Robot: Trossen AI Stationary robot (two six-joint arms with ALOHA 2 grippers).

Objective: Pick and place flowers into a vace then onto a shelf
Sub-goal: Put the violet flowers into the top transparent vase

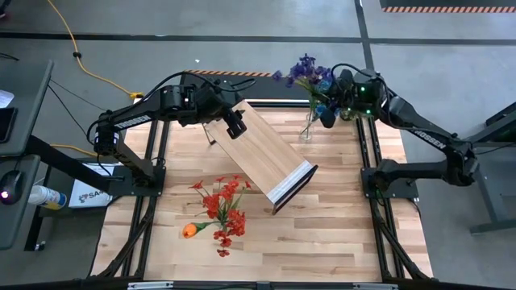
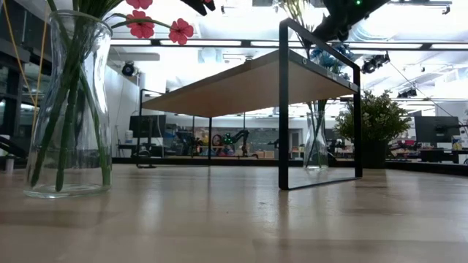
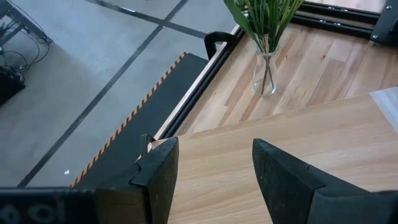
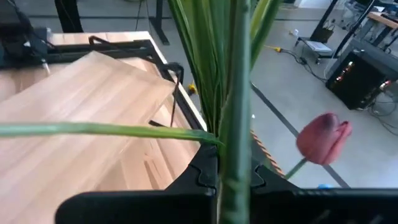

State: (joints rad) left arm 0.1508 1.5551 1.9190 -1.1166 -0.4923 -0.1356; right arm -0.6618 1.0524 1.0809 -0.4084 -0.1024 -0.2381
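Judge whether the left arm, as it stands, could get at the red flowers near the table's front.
Probably yes. The left end effector is at the shelf's far end, fingers part open above the board. The red flowers lie uncovered, so the way should be free.

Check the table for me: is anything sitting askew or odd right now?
Yes. The shelf is askew: it stands diagonally on the table, though both its near and far legs touch the wood.

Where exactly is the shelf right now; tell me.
In the high view, the shelf lies diagonally mid-table; the left gripper is at its far-left end, and a glass vase stands just off its right.
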